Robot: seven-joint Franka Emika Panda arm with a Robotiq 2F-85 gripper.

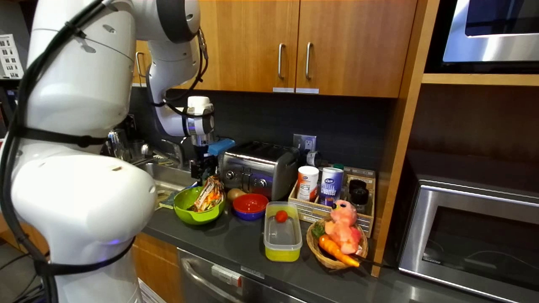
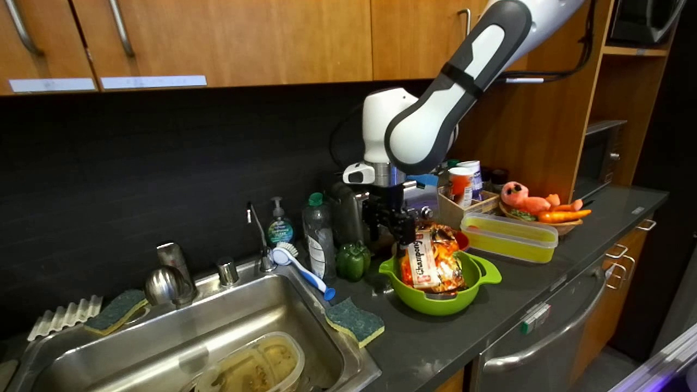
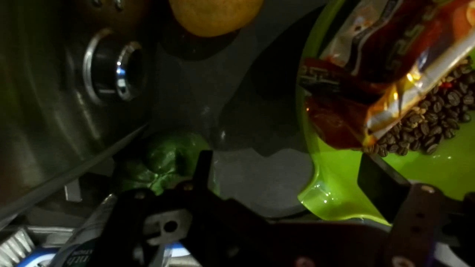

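My gripper [image 3: 291,172] stands open with nothing between its fingers. One fingertip [image 3: 384,185] hangs over the spout side of the green bowl [image 3: 341,181]; the opposite one is beside a green pepper [image 3: 163,159]. A shiny printed noodle packet [image 2: 430,258] leans in that bowl, with dark beans [image 3: 430,128] showing under it in the wrist view. In an exterior view the gripper [image 2: 387,239] is just above and behind the packet, and whether they touch there cannot be told. A yellowish round item [image 3: 217,16] lies on the counter near the bowl.
A metal toaster [image 1: 261,168] stands close behind the gripper. Nearby are a tall bottle [image 2: 318,239], a sponge [image 2: 355,321] and the sink [image 2: 321,348]. Along the counter follow a red bowl [image 1: 250,204], a plastic container [image 1: 283,235] and a wicker basket [image 1: 324,256] holding a pink toy.
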